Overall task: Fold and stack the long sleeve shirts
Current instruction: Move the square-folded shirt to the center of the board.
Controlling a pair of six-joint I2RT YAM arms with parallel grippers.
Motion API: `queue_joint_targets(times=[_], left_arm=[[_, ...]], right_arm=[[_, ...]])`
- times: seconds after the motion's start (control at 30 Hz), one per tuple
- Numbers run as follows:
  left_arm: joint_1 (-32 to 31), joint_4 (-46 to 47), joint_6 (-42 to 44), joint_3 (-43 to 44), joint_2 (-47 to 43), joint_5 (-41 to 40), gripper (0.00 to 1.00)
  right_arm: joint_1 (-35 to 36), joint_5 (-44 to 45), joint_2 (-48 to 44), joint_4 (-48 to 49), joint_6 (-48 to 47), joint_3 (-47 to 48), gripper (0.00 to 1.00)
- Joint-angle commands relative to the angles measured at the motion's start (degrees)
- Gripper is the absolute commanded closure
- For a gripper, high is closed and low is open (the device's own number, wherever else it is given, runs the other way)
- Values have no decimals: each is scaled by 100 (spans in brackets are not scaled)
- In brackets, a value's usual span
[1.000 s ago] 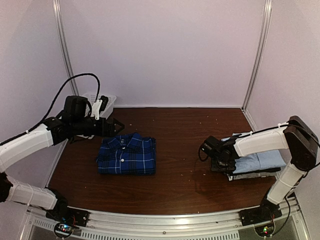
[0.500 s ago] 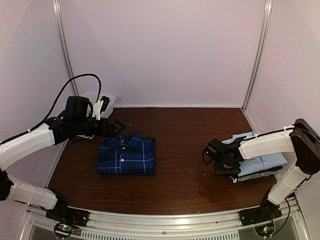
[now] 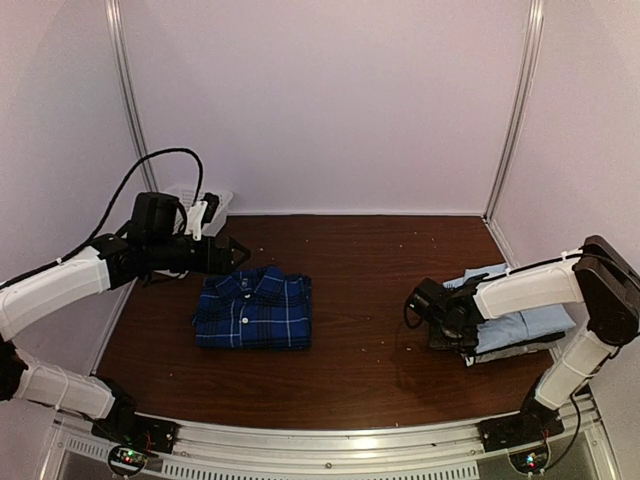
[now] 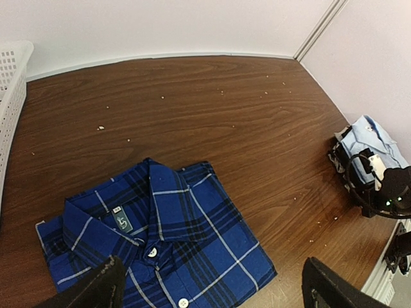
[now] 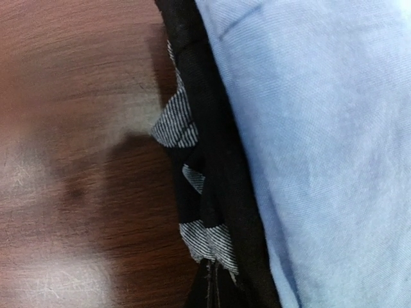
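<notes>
white lattice basket (image 3: 212,200) far left, contents hidden. one blue plaid shirt (image 3: 252,310) folded on the surface (image 3: 370,270) by the spread left tool (image 3: 232,256). one stack (image 3: 500,350) at right, light blue shirt (image 3: 535,325) over black and grey-striped layers (image 5: 205,128); right tool (image 3: 450,322) at its edge, state unreadable.

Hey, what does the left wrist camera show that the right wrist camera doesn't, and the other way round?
Only the left wrist view: the folded blue plaid shirt, the white basket edge, the spread left fingers, and the right arm at the stack. Only the right wrist view: a close look at the stack's edge, with a black layer and a grey striped layer under the top shirt. Both: the light blue shirt and the brown table.
</notes>
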Motion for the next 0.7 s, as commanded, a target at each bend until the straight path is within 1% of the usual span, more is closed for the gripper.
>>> queue_joint_targets(times=[0.0,0.17,0.5,0.67], left_arm=[[4,208,55,-13,69,-83,2],[4,61,-66,28,172,-279,2],[4,9,-269,-99,50,-246,2],[6,-126,-385,-177,-6,-442,2]], right_arm=[[5,-255,175,-68,-85,104,100],[334,-422,275,0,-124,703,100],[1098,-874,1388,395,-97,2030,100],[1374,-1141,1979,573,-134,2724,100]])
